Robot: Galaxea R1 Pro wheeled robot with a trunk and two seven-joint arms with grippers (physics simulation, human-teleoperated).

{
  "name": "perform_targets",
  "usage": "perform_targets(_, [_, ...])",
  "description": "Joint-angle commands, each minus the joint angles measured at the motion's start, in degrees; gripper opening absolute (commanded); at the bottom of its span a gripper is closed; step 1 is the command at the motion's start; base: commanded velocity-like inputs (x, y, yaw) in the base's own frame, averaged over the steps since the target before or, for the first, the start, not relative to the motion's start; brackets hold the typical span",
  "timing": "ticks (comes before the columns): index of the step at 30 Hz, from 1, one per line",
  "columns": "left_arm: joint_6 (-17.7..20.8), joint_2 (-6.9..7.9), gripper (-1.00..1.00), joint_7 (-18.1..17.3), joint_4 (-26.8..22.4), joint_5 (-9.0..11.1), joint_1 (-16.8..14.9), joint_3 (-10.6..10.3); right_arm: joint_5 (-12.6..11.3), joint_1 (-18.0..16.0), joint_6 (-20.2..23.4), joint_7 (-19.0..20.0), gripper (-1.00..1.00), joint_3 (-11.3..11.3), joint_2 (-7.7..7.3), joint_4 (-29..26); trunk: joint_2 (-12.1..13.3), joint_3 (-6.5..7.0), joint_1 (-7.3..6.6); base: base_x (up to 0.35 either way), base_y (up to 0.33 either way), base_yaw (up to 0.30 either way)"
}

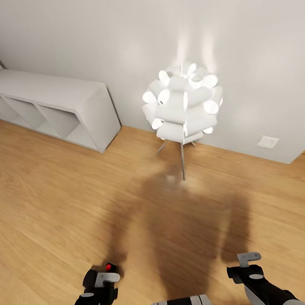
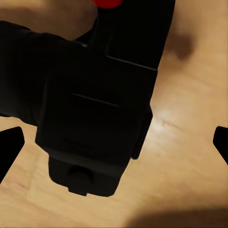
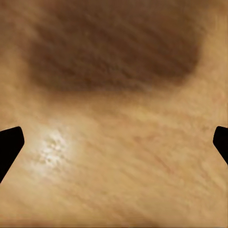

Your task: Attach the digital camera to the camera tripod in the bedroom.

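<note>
The digital camera, small and black with a red button on top, is held off the wood floor in my left gripper at the lower left of the head view. In the left wrist view the camera's dark body sits close to the lens, with the black fingertips showing at either side of it. My right gripper hangs open at the lower right with nothing in it; the right wrist view has its fingertips wide apart over bare floor. The camera tripod is out of view.
A lit white tube-cluster floor lamp on thin legs stands ahead against the white wall. A low white cubby shelf runs along the wall at the left. A wall socket is low on the right. Light wood floor lies between.
</note>
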Motion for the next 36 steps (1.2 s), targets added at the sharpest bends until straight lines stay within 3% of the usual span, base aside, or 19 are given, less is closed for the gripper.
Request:
perform_targets(1, [0.25, -0.01, 1.00, -0.25, -0.10, -0.55, 0.00, 0.09, -0.10, -0.01, 0.08, -0.14, 1.00, 0.05, 0.00, -0.04, -0.03, -0.26, 0.01, 0.000, 0.000, 0.000])
perform_targets(20, [0.17, 0.15, 1.00, -0.25, -0.19, -0.55, -0.03, 0.17, -0.12, -0.01, -0.10, -0.20, 1.00, 0.05, 0.00, -0.04, -0.04, -0.48, 0.04, 0.000, 0.000, 0.000])
perform_targets(27, [-0.04, 0.18, 1.00, -0.17, -0.19, -0.55, -0.04, 0.18, -0.12, -0.01, -0.10, -0.22, 1.00, 0.05, 0.00, -0.04, -0.14, -2.04, 0.22, 0.000, 0.000, 0.000])
perform_targets(36, [-0.09, 0.18, 1.00, -0.16, -0.25, -0.55, -0.04, 0.26, -0.11, -0.01, -0.10, -0.23, 1.00, 0.05, 0.00, -0.03, -0.14, -2.04, 0.22, 0.000, 0.000, 0.000])
